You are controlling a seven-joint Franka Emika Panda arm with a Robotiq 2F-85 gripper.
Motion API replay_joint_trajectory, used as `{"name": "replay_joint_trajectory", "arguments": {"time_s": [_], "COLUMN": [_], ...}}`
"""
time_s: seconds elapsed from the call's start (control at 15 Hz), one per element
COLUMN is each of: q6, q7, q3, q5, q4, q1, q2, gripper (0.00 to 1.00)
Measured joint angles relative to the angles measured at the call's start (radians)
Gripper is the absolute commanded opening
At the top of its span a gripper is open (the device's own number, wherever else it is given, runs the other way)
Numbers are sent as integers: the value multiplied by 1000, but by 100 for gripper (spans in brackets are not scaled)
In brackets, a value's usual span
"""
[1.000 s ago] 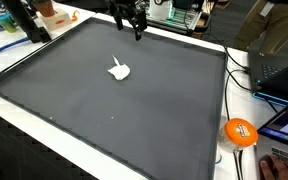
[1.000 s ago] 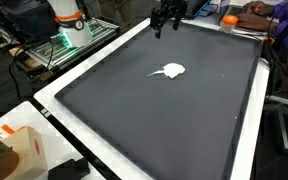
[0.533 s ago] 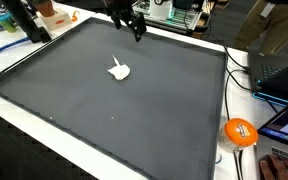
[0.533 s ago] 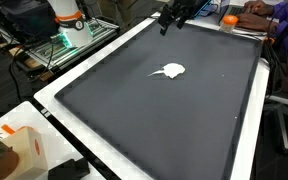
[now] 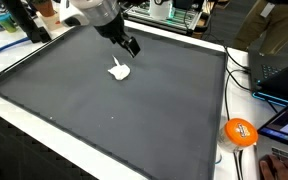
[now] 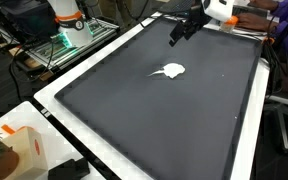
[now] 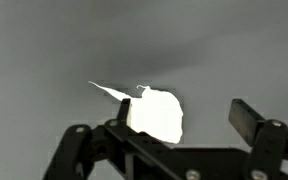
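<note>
A small white crumpled scrap with a thin pointed tail lies on a large dark grey mat in both exterior views (image 5: 119,70) (image 6: 169,70). My gripper (image 5: 132,46) (image 6: 174,37) hangs above the mat (image 5: 164,120), a short way from the scrap on its far side. In the wrist view the scrap (image 7: 154,112) lies just ahead of the left finger (image 7: 124,112). The gripper (image 7: 184,118) is open and empty, its jaws wide apart.
The mat has a raised dark border (image 6: 84,75). An orange-lidded jar (image 5: 240,132), cables and a laptop (image 5: 279,75) lie beyond one edge. A seated person (image 6: 269,15) is at a corner. A white box (image 6: 24,150) and the robot base (image 6: 69,20) stand at other sides.
The gripper has moved from the mat's far edge out over the mat and lower, closer to the white scrap. More of the white arm now shows. The scrap has not moved.
</note>
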Motion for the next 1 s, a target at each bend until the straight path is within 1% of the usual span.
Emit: {"name": "replay_joint_trajectory", "arguments": {"time_s": [0.13, 0.67, 1.0], "q6": [1, 6, 12], "q7": [-2, -2, -18], "q3": [-3, -5, -12], "q5": [0, 0, 0], "q4": [13, 23, 75], "q1": [-1, 3, -8], "q2": [18, 16, 59], "gripper": [100, 100, 100]}}
